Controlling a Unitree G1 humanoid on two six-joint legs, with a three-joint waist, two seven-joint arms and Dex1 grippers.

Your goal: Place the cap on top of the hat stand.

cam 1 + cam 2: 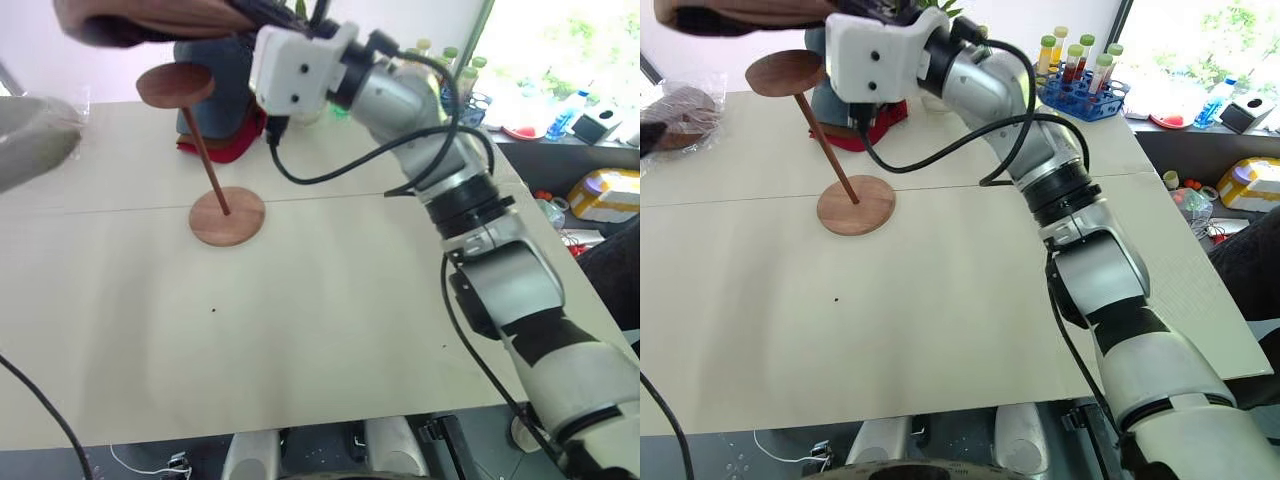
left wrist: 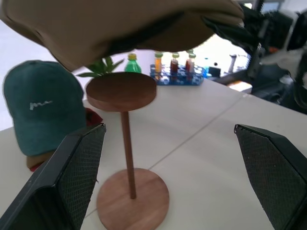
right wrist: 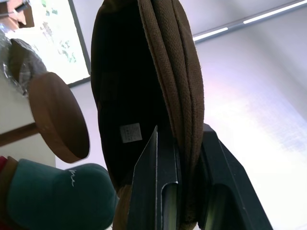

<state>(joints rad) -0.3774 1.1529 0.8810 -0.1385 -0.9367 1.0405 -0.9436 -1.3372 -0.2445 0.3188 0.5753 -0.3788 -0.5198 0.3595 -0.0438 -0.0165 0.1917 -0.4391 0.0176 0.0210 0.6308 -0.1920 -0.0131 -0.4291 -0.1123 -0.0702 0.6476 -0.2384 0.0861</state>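
Right gripper point(image 3: 184, 191): two black fingers closed tight on the cap point(image 3: 144, 72), pinching its folded edge. Cap = soft brown fabric, ribbed weave outside, dark lining w/ small white label inside; floppy, rounded, hangs in folds. Held in the air above the hat stand point(image 1: 205, 160), near the table's far edge, not touching the stand's top disc point(image 2: 121, 91).

Left gripper point(image 2: 170, 177): fingers spread fully apart, nothing between them; textured black pads point(image 2: 79, 172) frame the stand, clear of it.

Hat stand: smooth reddish-brown wood; round flat base disc point(image 1: 228, 215) on the table, thin slanted rod point(image 1: 206, 160), smaller round top disc. Stands toward the far left part of the table point(image 1: 300, 330), which is matte cream w/ a seam running across it.

Behind the stand, at the far edge: blue-green denim baseball cap point(image 2: 43, 110) w/ pale script embroidery, sitting on a red item point(image 1: 225, 145). Far right corner: blue rack of capped tubes point(image 1: 1080, 85) w/ coloured liquids. Far left edge: crinkled clear plastic bag point(image 1: 680, 115) w/ something dark brown inside.
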